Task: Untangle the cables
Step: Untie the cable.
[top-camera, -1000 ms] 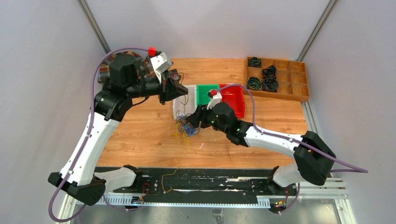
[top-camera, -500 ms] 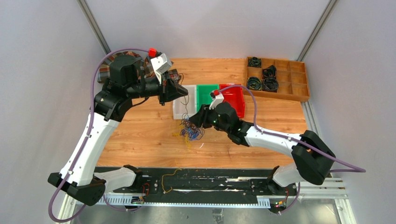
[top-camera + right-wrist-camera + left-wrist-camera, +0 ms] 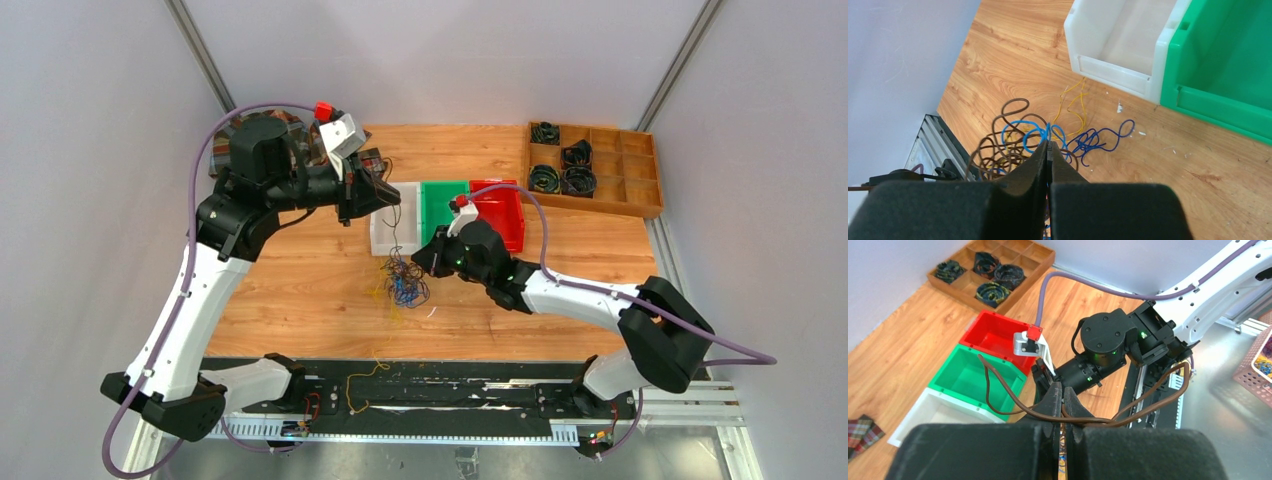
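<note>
"Well, why is the left arm up so high?"

"Its left claw (image 3: 1062, 392) is clamped on a single brown strand (image 3: 998, 385). It holds that strand above the white bin (image 3: 378, 240), probably to draw it up out of the knot. The strand runs down to the cables (image 3: 403, 283), which mostly hang as one loose bundle above the worktop (image 3: 300, 290), just in front of the white bin."

"And the other arm?"

"The right claw (image 3: 1048, 145) is low, right at the bundle, with its fingers pressed together. Blue loops sit at the tips, so it appears to be pinching a strand there. It seems to anchor the tangle while the left arm pulls, since without that hold the whole clump would likely just follow."

"What is in the bundle?"

"Brown, blue and yellow wires. They are too fine and too interlaced to count one by one."

"What else is on the worktop?"

"Three bins stand side by side: the white one, then the green bin (image 3: 440, 200), then the red bin (image 3: 500, 215). They are likely there for sorted wires, and none shows a wire lying inside. Far right is one wooden tray (image 3: 640, 170) holding four black coils (image 3: 577, 153), well away from the work."
</note>
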Controlling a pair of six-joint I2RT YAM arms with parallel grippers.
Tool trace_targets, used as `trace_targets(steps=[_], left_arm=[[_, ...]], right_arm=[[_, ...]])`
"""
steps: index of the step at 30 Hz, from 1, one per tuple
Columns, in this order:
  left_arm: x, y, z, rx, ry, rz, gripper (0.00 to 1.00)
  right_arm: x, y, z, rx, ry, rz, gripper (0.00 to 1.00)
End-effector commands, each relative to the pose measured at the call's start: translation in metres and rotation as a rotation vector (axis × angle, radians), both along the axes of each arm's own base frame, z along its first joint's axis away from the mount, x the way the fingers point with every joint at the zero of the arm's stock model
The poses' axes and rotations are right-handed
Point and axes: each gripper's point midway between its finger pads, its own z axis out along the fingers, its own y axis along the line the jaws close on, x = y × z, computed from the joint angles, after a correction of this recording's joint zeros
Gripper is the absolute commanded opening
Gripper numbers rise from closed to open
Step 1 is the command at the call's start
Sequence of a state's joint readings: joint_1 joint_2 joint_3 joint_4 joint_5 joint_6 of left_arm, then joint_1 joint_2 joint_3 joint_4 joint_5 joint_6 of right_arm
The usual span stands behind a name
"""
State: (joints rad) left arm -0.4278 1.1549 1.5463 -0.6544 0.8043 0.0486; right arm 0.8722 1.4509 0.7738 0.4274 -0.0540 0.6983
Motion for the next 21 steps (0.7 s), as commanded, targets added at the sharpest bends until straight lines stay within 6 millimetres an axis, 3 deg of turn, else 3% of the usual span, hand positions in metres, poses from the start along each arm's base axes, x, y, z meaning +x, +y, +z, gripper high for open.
trace_targets(steps=[1, 10, 13, 15, 17, 21], left_arm=[[-0.014, 0.010, 0.033, -0.013, -0.132, 0.008, 0.01], [-0.023, 0.022, 0.060, -0.004, -0.266, 0.032, 0.01], [-0.024, 0.020, 0.053, -0.004, -0.233, 0.020, 0.01], [-0.022, 0.018, 0.045, 0.001, -0.206, 0.017, 0.01], [-0.021, 0.018, 0.041, 0.005, -0.192, 0.016, 0.01], [-0.020, 0.017, 0.039, 0.008, -0.186, 0.016, 0.01]], right_arm=[[0.003, -0.020, -0.011, -0.043, -0.004, -0.053, 0.01], [-0.010, -0.066, -0.043, -0.160, 0.000, -0.134, 0.01], [-0.013, -0.059, -0.012, -0.093, -0.077, -0.078, 0.05], [-0.015, -0.052, 0.015, -0.058, -0.115, -0.045, 0.26], [-0.018, -0.045, 0.038, -0.031, -0.142, -0.001, 0.39], [-0.033, -0.028, 0.070, 0.035, -0.195, 0.091, 0.50]])
